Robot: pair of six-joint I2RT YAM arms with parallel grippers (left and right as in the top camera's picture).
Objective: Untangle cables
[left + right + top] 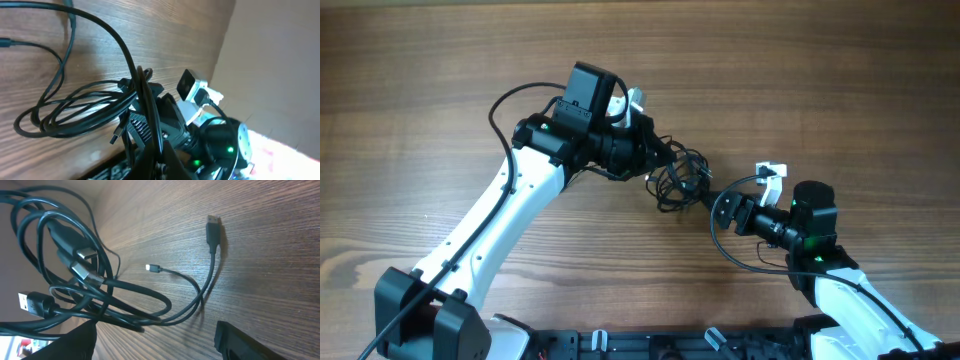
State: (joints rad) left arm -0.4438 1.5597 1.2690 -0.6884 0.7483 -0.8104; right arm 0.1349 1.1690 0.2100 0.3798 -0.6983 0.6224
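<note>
Between both arms, hanging above brown wooden table point(440, 90), found thin black cables point(680, 180) bunched in one knot, with two plug ends trailing free. Saw right gripper point(719, 207) fingers spread wide, empty, just beside knot. Could not tell left gripper point(658, 160) hold through strands across lens; possibly pinching one. Judged best approach: pinch one strand near free black USB plug point(213, 224), draw slowly outward, keep knot anchored opposite, avoid cinching loops.
</note>
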